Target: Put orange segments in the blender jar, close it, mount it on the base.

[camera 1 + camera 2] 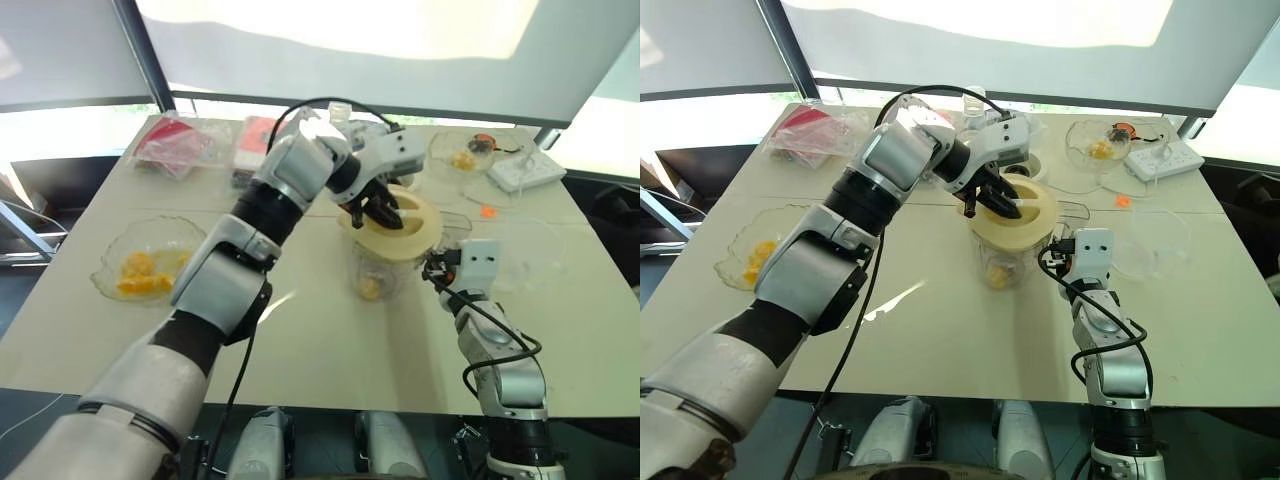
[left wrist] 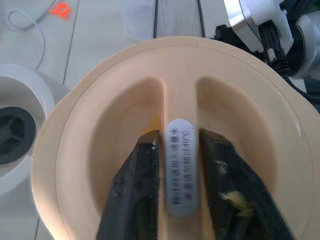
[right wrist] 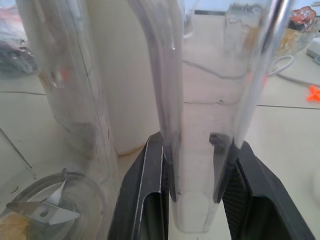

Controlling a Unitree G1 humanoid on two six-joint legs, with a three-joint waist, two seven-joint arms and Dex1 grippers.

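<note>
Near the middle of the tabletop [image 1: 330, 340] stands the blender jar [image 1: 385, 268], a tall clear plastic pitcher, upright, with a cream round lid [image 1: 393, 222] resting on its mouth. Inside it, at the bottom, lie a few yellow-orange segments [image 1: 369, 288] beside the small metal blade [image 3: 47, 210]. From above, the left gripper [image 2: 180, 170] reaches down onto the lid; its two black fingers [image 2: 135, 195] sit in the lid's two hollows, one on each side of the raised middle ridge, which bears a small white label, and they look slightly slack rather than squeezing tight, so whether they grip the ridge cannot be told. At the jar's side facing the right edge of the tabletop, the right gripper [image 3: 192, 200] points level at the clear side handle [image 3: 200, 125], and its jaws are clamped on that handle. Just behind the jar, toward the far edge, sits the white base [image 2: 20, 135], its dark round socket facing up, close to the lid's rim but apart from it. Toward the left edge lies a shallow glass bowl [image 1: 150, 262] holding more orange pieces. Toward the far right corner are another glass bowl [image 1: 465, 152] with mixed scraps and a white power strip [image 1: 525, 170]. At the far left corner lies a clear bag [image 1: 175, 143] with something red inside.
</note>
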